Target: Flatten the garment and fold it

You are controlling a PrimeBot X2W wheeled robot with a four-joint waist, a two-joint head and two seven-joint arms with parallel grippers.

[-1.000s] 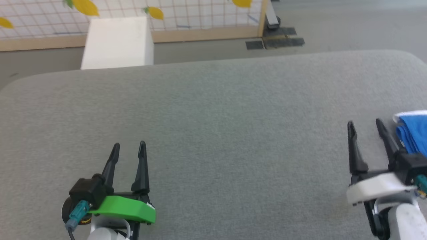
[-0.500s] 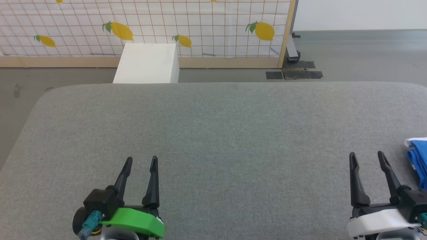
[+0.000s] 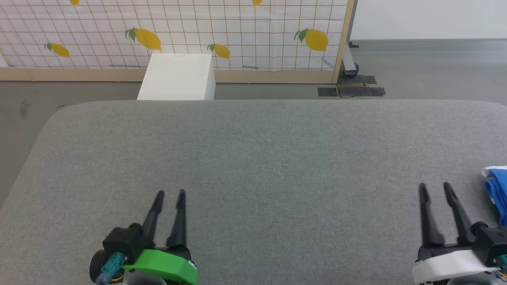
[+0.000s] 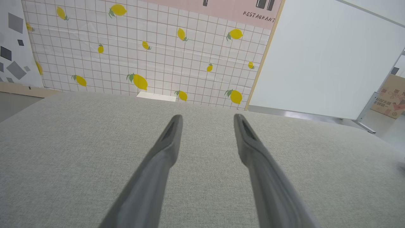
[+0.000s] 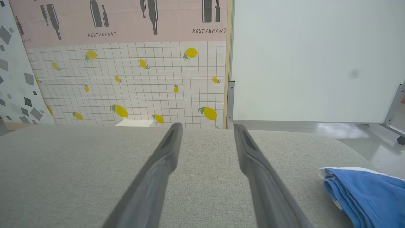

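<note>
Two sets of jaws sit well above the table (image 3: 253, 158), each parted a little and holding nothing: the left jaws at the lower left of the head view, the right jaws at the lower right, both pointing away from the robot. The garment (image 3: 498, 190) lies on the table just beside the right jaws, on their outer side and not touching them. The head view's edge cuts off most of it. In the right wrist view it shows as blue cloth neatly folded in several stacked layers with a white trim edge, toward the table's right end.

The main risk is probably a sideways reach by the right jaws, which could shove the soft stack along the smooth cover instead of gripping it, perhaps off the table's end. A narrow opening closing on the stacked folds could also pinch several layers at once, so the cloth would lift as a lump and not spread. The left jaws are well apart from the garment, so a one-sided pull might drag and twist it. With so little of it in the head view, aim may be poor. Beyond the table stand a white box (image 3: 178, 77) and a lemon-print screen (image 3: 237, 31), both clear of any reach.
</note>
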